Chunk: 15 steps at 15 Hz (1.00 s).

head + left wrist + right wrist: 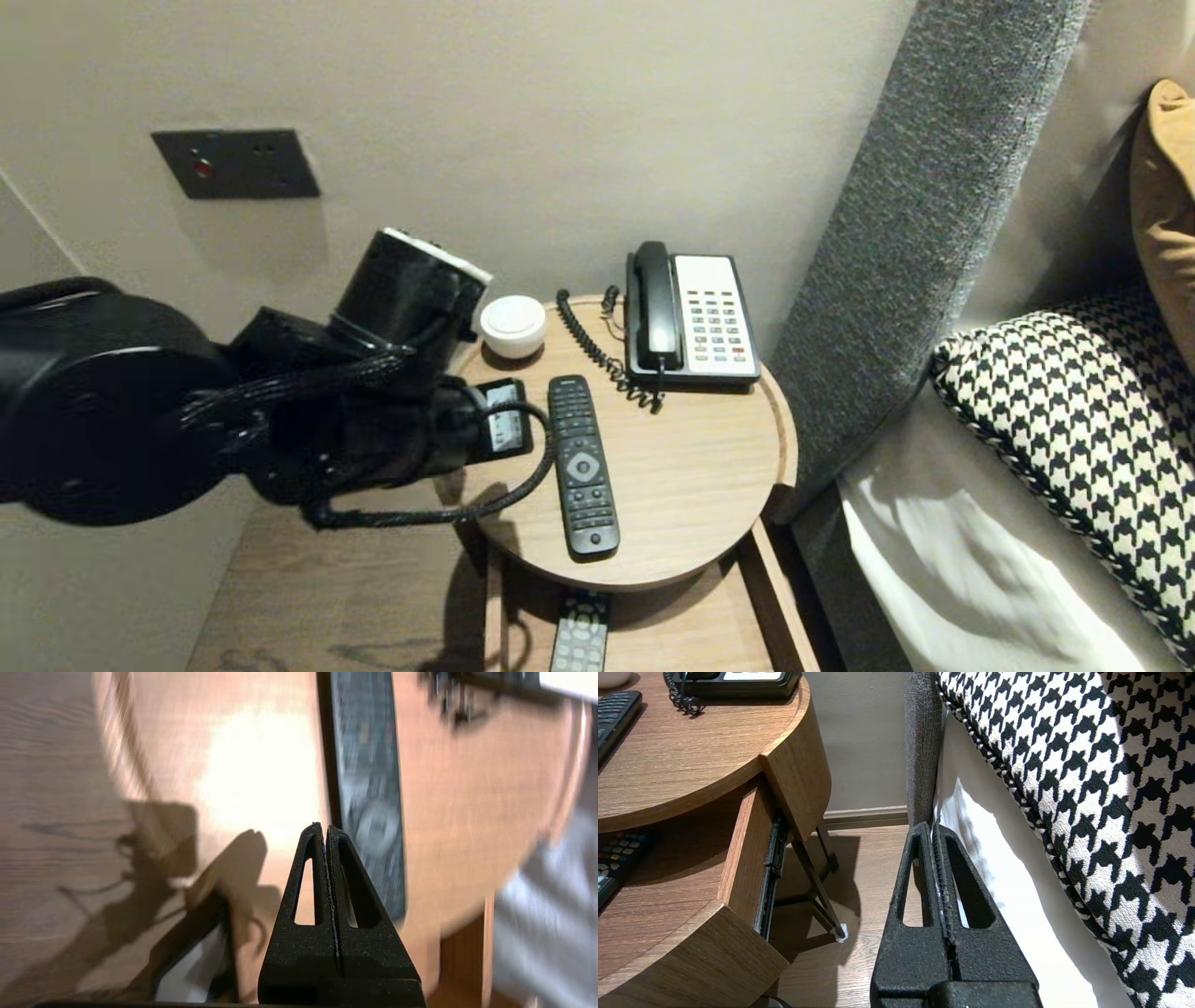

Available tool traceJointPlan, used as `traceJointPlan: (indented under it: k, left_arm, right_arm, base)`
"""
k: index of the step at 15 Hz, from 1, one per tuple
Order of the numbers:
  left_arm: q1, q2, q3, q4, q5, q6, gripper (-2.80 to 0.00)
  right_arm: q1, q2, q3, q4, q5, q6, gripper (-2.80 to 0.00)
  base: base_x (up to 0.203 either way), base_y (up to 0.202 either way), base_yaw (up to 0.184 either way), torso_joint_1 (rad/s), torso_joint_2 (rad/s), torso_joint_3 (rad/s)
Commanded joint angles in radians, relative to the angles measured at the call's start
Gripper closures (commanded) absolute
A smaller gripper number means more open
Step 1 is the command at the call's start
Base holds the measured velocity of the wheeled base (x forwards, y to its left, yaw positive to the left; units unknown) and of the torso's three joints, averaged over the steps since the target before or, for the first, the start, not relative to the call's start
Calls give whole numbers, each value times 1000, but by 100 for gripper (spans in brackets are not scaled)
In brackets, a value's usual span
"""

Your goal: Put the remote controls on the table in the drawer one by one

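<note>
The left arm (280,420) reaches in over the near-left edge of the round tabletop (691,485). The left jaws are clenched. Their fingertips (315,833) are pressed flat together with nothing between them, above bare wood.

The remote (583,464) lies flat just beside the tips, on their bed side. Its long edge runs past them and its round pad is about level with them. On the jaws' other side, back toward the wrist, a small black device with a pale screen (504,422) sits at the tabletop's edge. Ahead of the tips, well apart, stand a white round puck (513,325) and the phone (691,317) with its coiled cord. Past the remote, bare wood runs out to the raised rim.

The head view hides the left jaws behind the arm's own bulk. Only the left wrist view shows them shut and how close the remote lies. The head view alone takes in the whole rim, and it also shows a second remote (579,635) in the open drawer (653,625) below.

The right jaws, seen only from the right wrist, are clenched and empty. Their fingertips (920,833) hang over the floor (859,868) in the gap between the drawer's corner and the bed (1008,882), under a checked cushion (1087,765).
</note>
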Motion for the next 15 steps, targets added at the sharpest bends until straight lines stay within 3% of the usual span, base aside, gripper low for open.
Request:
traceJointPlan:
  k: [1,2,5,7,15]
  left_arm:
    - [-8,157,-121,26,30,-28,0]
    - [-10,185,-158,39,36,-40,-280]
    - [-28,251,-242,75,42,-101,-280]
    - [-46,292,-262,83,86,-145,-280]
    - [-72,373,-294,75,151,-176,-280]
  right_arm:
    - [0,0,40,-1,0,0,0]
    - [0,0,40,-1,0,0,0]
    - [0,0,40,-1,0,0,0]
    - [0,0,40,-1,0,0,0]
    - [0,0,40,-1,0,0,0]
  base:
    - [0,0,0,0,0,0]
    - [0,0,0,0,0,0]
    - [0,0,0,0,0,0]
    - [0,0,0,0,0,0]
    - [0,0,0,0,0,0]
